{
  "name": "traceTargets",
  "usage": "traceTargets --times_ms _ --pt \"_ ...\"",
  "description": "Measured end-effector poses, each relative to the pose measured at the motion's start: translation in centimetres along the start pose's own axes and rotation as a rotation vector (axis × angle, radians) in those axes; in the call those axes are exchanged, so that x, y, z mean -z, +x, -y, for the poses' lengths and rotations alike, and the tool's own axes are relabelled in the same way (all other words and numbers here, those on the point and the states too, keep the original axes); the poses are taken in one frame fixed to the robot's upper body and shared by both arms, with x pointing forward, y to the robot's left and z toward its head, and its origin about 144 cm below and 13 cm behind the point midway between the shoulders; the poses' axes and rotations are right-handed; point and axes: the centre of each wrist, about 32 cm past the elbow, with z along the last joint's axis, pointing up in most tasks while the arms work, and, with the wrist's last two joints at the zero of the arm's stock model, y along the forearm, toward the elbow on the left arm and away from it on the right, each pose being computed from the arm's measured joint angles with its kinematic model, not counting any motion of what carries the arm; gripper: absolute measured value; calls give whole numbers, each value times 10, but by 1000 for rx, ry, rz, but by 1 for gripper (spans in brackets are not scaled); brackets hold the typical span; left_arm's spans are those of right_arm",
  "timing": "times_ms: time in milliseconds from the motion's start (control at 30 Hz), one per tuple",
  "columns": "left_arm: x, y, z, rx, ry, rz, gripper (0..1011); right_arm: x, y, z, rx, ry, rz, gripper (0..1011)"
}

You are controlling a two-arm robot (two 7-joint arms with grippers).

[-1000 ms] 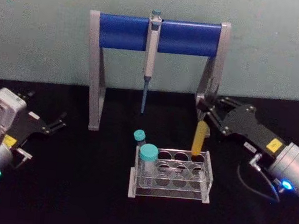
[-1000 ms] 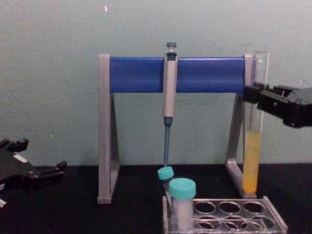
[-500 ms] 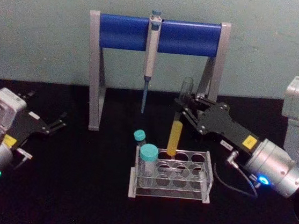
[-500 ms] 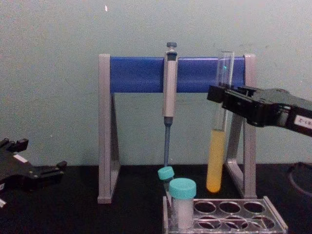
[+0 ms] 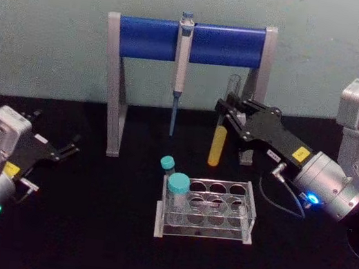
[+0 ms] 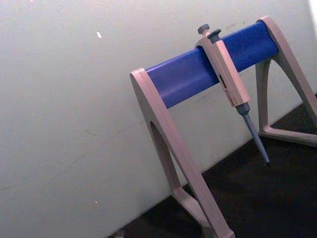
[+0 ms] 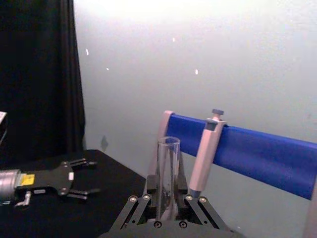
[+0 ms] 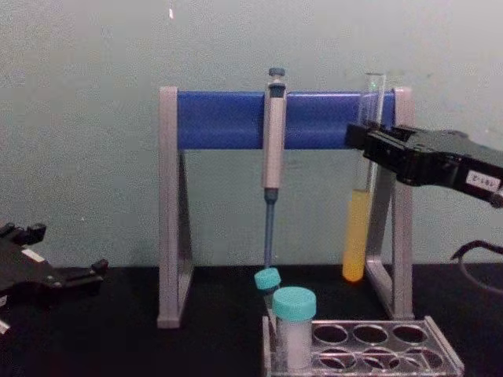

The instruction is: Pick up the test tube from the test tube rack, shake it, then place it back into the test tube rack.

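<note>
Right gripper (image 5: 228, 113) pinched on upper clear part of test tube (image 5: 218, 145). Held upright, off the table, up behind test tube rack (image 5: 220, 234), near right leg of stand (image 5: 148, 38). Grip high, prob. to keep pads off the liquid & leave round bottom free for re-entry to a hole. Looks like shake phase; return to rack not yet done. Yellow-orange liquid in lower part of tube, no cap, so gentle moves advised. In rack: teal-capped tube (image 5: 178, 185) at left end, other holes vacant. Second teal cap just behind, in rack or not unclear. Left gripper (image 5: 69, 147) parked far left, fingers spread, nothing held.
</note>
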Motion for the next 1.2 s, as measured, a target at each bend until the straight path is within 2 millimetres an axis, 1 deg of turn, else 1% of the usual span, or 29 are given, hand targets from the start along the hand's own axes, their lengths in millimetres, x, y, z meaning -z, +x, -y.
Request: traceTargets --times_ms 400,1200 --pt "0 0 0 0 0 0 1001 0 1 4 19 -4 5 229" --pt "0 0 0 0 0 0 1001 -1 2 4 11 -6 4 229"
